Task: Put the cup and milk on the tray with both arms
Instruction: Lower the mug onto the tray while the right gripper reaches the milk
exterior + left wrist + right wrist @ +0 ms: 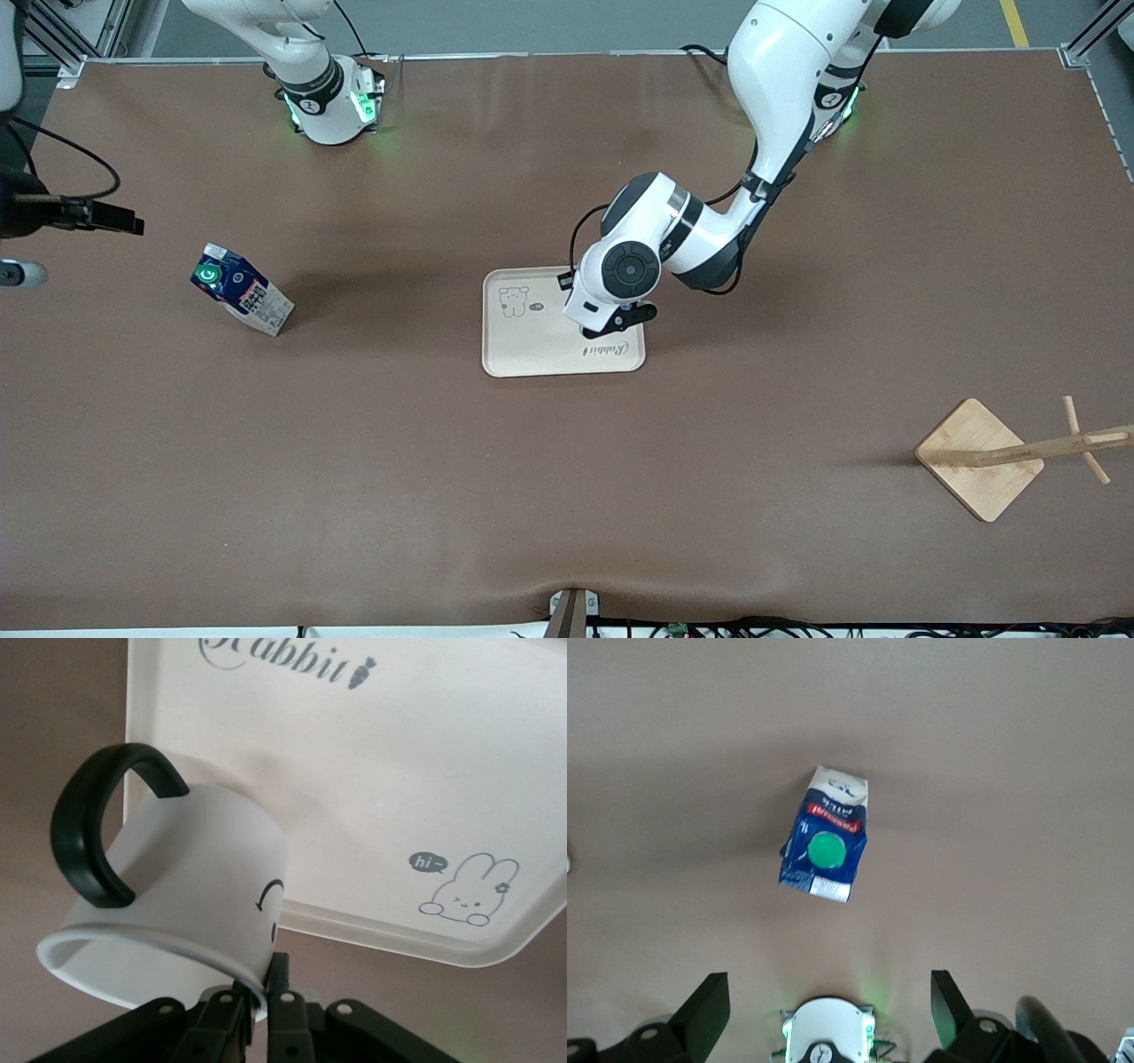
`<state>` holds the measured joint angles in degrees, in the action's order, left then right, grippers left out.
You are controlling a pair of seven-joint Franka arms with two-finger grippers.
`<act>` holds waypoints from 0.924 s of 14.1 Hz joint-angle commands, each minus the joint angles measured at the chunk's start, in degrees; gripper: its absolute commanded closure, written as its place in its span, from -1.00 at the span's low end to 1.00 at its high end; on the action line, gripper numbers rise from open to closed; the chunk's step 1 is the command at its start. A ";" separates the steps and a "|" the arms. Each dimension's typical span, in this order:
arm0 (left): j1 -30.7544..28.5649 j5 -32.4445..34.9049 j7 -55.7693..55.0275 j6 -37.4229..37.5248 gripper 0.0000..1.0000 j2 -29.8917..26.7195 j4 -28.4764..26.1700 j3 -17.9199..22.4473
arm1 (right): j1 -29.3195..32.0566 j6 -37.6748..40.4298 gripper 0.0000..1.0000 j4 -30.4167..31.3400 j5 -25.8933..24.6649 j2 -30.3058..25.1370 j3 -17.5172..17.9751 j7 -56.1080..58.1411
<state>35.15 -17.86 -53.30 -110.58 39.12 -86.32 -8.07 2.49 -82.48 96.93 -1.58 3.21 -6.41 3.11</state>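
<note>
I see my left claw (255, 1010) over the tray (532, 354), pinching the cup (177, 895) by its rim. My right claw (828, 1010) hangs spread wide over the milk (241, 289), which stands on the counter (567, 496) well apart from the tray, toward the right arm's end.

My left arm (780, 106) reaches down from its base toward the table's middle, elbow bent, wrist turned so the round joint cap faces the front camera. My left gripper (255, 1005) hangs low over the middle of the table, its fingers (282, 1014) pinched tight on the rim of the cup (186, 895), which tilts mouth-first toward the wrist camera. My right arm (292, 53) waits high over its own end of the table. My right gripper (824, 1014) points straight down, fingers (704, 1014) spread wide, holding nothing.
</note>
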 commanded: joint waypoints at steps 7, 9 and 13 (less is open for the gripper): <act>1.59 -0.69 -2.24 2.38 0.60 3.60 1.86 0.34 | 1.11 -16.11 -1.00 15.91 -0.26 -2.42 0.96 -13.02; 1.59 -0.51 -2.24 2.47 0.14 3.34 3.26 0.34 | 1.29 -20.86 -1.00 19.60 -0.18 -2.33 0.96 -14.70; 1.41 0.19 -2.15 3.34 -1.00 2.20 5.45 0.51 | 0.85 -25.62 -1.00 23.56 -0.09 -2.15 0.96 -20.76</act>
<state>36.14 -18.05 -54.70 -108.77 41.59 -83.73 -8.10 2.76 -105.95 117.32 -1.56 2.98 -6.19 -14.24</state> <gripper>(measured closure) 0.383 0.000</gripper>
